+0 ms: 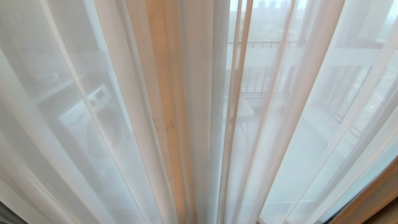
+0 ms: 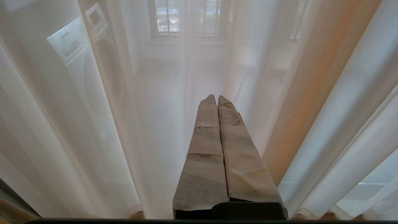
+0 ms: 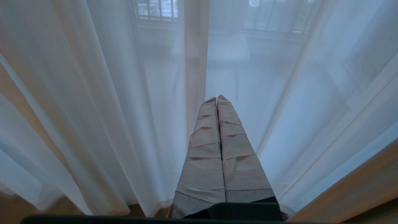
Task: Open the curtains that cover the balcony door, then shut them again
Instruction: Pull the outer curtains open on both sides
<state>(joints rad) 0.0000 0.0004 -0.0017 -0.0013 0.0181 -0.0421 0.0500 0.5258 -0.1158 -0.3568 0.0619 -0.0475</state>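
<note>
Left gripper (image 2: 217,99) and right gripper (image 3: 217,99): long tapering fingers wrapped in creased beige tape, mounted on black bases.

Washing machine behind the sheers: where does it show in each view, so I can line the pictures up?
Head view: washing machine at left centre, dim through the sheer curtains.
Left wrist view: upper left corner, left of the shut left gripper.
Right wrist view: not in it; only the shut right gripper before the sheers.
Shared landmark: the barred balcony railing, behind the sheers in all three.

White see-through curtains (image 1: 124,124) with warm orange-beige folds; tan-taped hand (image 2: 217,99).
</note>
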